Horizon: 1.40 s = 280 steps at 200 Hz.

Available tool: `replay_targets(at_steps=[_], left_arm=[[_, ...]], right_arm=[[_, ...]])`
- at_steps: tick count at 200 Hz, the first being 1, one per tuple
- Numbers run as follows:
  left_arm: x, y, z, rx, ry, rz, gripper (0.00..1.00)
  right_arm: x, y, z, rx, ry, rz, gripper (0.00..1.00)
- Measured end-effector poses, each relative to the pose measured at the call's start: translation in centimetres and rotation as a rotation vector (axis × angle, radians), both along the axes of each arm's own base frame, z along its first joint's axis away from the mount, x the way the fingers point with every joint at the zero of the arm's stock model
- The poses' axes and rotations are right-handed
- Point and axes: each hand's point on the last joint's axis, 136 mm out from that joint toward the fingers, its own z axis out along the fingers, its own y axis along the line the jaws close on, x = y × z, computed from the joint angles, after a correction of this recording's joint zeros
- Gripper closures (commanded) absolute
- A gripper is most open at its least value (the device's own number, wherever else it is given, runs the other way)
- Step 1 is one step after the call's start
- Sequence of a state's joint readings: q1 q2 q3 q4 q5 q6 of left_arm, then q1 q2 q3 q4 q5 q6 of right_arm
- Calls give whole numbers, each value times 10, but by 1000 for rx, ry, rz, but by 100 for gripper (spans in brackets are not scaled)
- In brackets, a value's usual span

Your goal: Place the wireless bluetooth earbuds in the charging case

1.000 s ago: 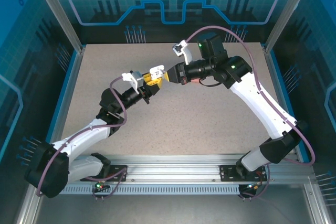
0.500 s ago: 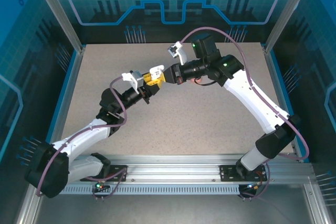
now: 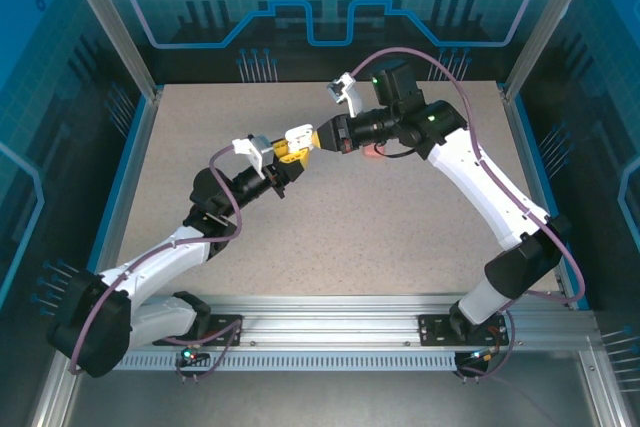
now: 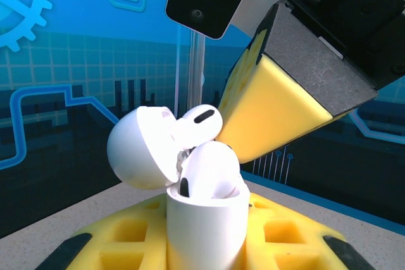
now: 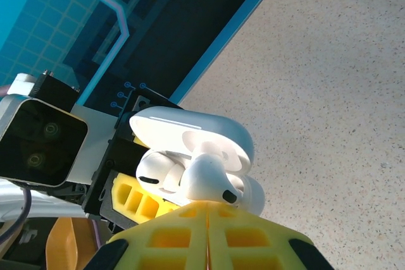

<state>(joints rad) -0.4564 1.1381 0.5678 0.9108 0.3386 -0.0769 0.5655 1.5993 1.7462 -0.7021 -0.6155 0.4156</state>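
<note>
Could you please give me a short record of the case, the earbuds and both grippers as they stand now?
case: white, lid open
left gripper: jaws shut on the case
earbuds: two, white, sticking up out of the case mouth
right gripper: jaws shut, tips right at one earbud; whether it grips it is unclear

White earbuds [image 4: 212, 167] atop open case [image 4: 205, 227]
</note>
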Motion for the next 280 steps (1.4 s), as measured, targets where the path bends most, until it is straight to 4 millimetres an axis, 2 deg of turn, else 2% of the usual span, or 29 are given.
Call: replay_targets(at_steps=[51, 129, 205, 250, 263, 268, 274, 280], left_arm=[[0, 0, 0, 0, 0, 0, 100], [0, 0, -1, 1, 2, 0, 100], [0, -1, -1, 1, 3, -2, 100], [1, -1, -2, 3, 6, -2, 100], [0, -2, -2, 3, 6, -4, 100], [0, -2, -3, 3, 6, -5, 100], [0, -2, -3, 3, 6, -4, 100], [0, -2, -2, 3, 6, -4, 100]], right_arm=[[-3, 1, 0, 9, 9, 17, 92], [5, -7, -3, 4, 16, -9, 92], [17, -2, 6, 18, -6, -14, 92], [16, -4, 8, 21, -11, -17, 91], [12, -7, 12, 25, -19, -19, 89], [11, -9, 15, 29, -25, -21, 84], [9, -10, 18, 32, -34, -22, 73], [8, -11, 22, 37, -45, -24, 67]])
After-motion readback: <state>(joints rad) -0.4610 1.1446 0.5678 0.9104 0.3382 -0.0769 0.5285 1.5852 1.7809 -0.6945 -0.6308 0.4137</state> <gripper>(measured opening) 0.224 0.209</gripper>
